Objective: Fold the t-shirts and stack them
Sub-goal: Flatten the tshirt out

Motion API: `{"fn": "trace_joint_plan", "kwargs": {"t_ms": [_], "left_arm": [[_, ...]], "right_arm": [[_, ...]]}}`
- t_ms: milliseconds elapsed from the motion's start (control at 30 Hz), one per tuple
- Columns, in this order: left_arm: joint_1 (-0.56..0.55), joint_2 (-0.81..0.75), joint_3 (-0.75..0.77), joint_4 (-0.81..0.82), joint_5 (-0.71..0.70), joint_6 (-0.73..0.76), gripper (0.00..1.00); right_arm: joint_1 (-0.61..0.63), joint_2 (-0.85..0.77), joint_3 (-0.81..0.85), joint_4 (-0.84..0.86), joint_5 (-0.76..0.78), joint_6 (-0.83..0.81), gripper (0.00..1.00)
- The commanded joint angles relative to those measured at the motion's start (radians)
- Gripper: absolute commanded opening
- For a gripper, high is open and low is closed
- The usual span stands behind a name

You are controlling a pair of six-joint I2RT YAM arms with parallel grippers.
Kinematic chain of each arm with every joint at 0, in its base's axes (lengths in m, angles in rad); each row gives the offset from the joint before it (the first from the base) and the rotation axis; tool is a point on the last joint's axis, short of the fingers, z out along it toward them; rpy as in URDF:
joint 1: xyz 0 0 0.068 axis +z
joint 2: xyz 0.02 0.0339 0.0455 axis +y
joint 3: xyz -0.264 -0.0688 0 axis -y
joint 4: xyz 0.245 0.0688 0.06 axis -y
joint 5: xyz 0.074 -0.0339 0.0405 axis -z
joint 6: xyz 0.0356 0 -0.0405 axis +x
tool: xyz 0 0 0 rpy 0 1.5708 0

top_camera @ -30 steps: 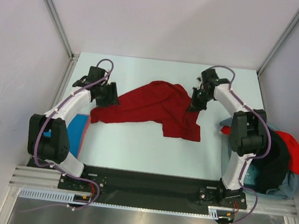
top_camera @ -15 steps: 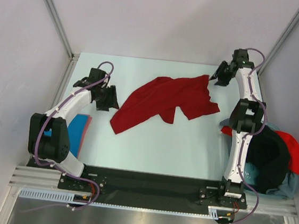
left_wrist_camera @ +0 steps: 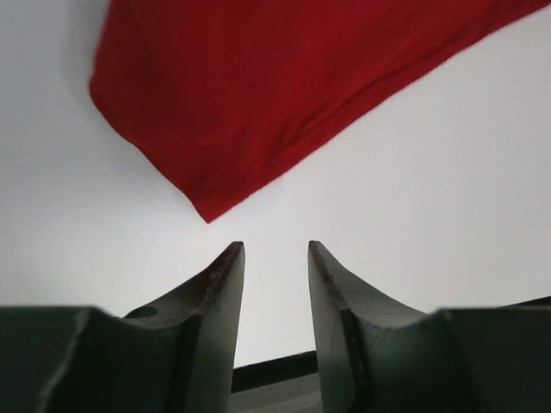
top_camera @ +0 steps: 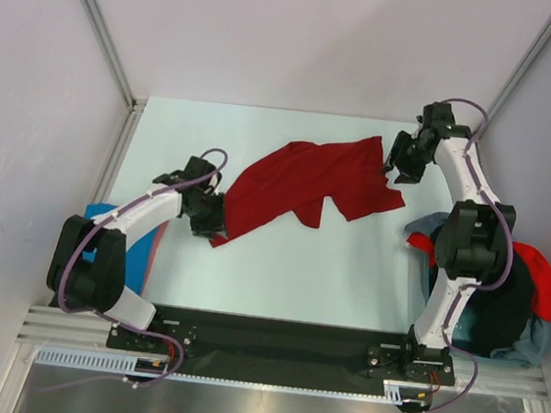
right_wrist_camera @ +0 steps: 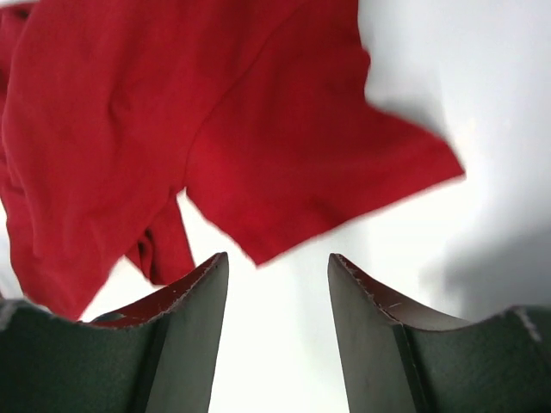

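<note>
1. A dark red cloth t-shirt (top_camera: 308, 175) is laid crumpled across the middle of the pale tabletop (top_camera: 278, 276), stretched from near-left to far-right.
2. The left claw (top_camera: 213, 218) is seen spread with nothing pinched, just short of the shirt's near-left tip.
3. The right claw (top_camera: 398, 168) is spread and empty, by the shirt's far-right corner.
4. A black shirt (top_camera: 503, 290), a brighter red shirt (top_camera: 549, 280) and a pale grey-blue shirt (top_camera: 535, 342) are heaped at the right edge, partly blocked by the right arm.
5. A bright blue shirt (top_camera: 145, 247) is partly hidden under the left arm.
</note>
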Motion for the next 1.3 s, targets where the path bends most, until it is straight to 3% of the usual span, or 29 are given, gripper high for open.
{"fn": "trace_joint_plan", "kwargs": {"t_ms": [0,67,133,267,667,867,1133,1267], "left_arm": [[-0.035,-0.059,-0.040,0.035,-0.056,-0.104,0.40],[-0.034,-0.066,-0.074,0.041,-0.057,-0.158,0.36],[-0.034,-0.083,-0.101,0.064,-0.040,-0.253,0.47],[-0.032,-0.123,-0.207,0.137,0.015,-0.445,0.55],[0.032,-0.207,-0.400,0.292,-0.063,-1.012,0.50],[0.058,-0.206,-0.410,0.336,-0.131,-1.113,0.49],[0.078,-0.137,-0.373,0.316,-0.135,-1.119,0.49],[0.078,-0.120,-0.382,0.328,-0.123,-1.120,0.43]], "right_arm": [[0.013,-0.100,-0.093,0.018,-0.004,-0.020,0.56],[0.025,-0.140,-0.171,0.033,-0.030,-0.004,0.56],[0.034,-0.191,-0.213,0.053,-0.043,0.006,0.56],[0.080,-0.249,-0.282,0.077,-0.041,0.013,0.56],[0.139,-0.373,-0.431,0.116,-0.063,0.014,0.56],[0.140,-0.404,-0.443,0.113,-0.057,-0.006,0.56],[0.133,-0.418,-0.448,0.111,-0.045,-0.014,0.56],[0.113,-0.419,-0.441,0.110,-0.045,-0.009,0.56]]}}
